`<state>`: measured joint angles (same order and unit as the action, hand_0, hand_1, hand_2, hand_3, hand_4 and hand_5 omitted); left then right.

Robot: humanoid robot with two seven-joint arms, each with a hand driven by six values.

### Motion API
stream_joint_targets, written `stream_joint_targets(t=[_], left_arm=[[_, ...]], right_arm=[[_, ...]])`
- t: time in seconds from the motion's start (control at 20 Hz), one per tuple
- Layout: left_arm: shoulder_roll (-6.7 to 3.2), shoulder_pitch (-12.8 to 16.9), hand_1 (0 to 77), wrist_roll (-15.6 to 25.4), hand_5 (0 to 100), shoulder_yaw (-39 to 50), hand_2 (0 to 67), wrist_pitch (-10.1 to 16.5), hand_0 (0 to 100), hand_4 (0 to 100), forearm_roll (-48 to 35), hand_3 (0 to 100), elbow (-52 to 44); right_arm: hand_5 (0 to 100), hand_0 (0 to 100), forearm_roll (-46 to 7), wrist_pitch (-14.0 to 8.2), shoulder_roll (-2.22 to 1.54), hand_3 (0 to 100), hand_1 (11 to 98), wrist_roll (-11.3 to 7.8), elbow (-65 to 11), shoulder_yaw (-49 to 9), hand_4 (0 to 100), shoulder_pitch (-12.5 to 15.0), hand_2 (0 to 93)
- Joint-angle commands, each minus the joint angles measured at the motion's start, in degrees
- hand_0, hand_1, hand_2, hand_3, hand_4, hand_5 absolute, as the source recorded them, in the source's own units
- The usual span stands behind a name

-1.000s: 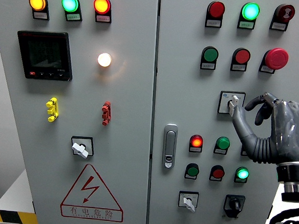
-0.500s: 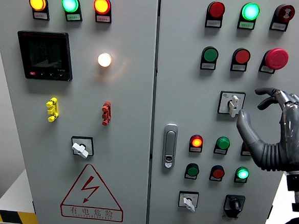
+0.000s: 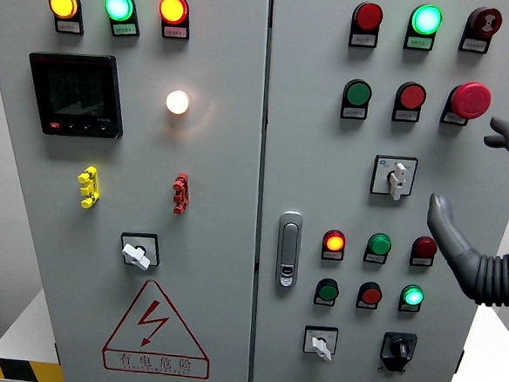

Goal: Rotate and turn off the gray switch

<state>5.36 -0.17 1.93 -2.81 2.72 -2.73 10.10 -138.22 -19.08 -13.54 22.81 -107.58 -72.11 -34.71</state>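
Gray switch point(image 3: 396, 177) on the right cabinet door point(image 3: 372, 129), middle height, under the round buttons; handle pointing straight down on its square plate. Left door point(image 3: 122, 339) with black display point(image 3: 76, 94), lit lamp point(image 3: 178, 102) and red warning triangle point(image 3: 158, 330). Right hand point(image 3: 487, 233) at the picture's right edge, well apart from the switch, spread wide, thumb point(image 3: 444, 223) out toward the panel, holding nothing. Red mushroom button point(image 3: 470, 99) just beside the upper fingers point(image 3: 506, 132). Smaller: lit red lamp point(image 3: 334, 242), lit green lamp point(image 3: 413, 296).
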Motion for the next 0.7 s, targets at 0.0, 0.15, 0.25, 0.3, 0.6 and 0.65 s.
stream_joint_targets(t=[0.0,0.15,0.25,0.3,0.6,0.65], left_arm=[[0.00,0.0,0.0,0.0,13,0.0,10.1,0.0,0,12,0.0,21,0.0],[0.00,0.0,0.0,0.0,13,0.0,10.1,0.0,0,12,0.0,21,0.0],[0.00,0.0,0.0,0.0,13,0.0,10.1,0.1,0,12,0.0,21,0.0],[0.00,0.0,0.0,0.1,13,0.0,10.1,0.1,0,12,0.0,21,0.0],[0.00,0.0,0.0,0.0,13,0.0,10.1,0.0,0,12,0.0,21,0.0],[0.00,0.0,0.0,0.1,13,0.0,10.1,0.1,0,12,0.0,21,0.0]], right_arm=[[16,45,-0.4,0.1,-0.17,18,44.3,-0.48,-1.2,-0.7,6,0.5,13.0],[15,45,-0.8,0.1,-0.08,18,44.8,-1.80,-1.8,-1.2,5,1.0,12.5],[15,45,-1.1,0.1,0.00,17,45.3,-1.80,-2.1,-1.5,5,1.5,12.3],[14,45,-1.2,0.1,0.18,17,45.9,-1.80,-2.4,-2.0,5,1.7,12.1],[13,44,-2.7,0.1,1.49,17,48.0,-3.64,-4.2,-3.1,5,4.8,11.3],[13,45,-3.1,0.1,2.89,17,48.0,-4.78,-4.4,-3.8,4,5.4,11.3]])
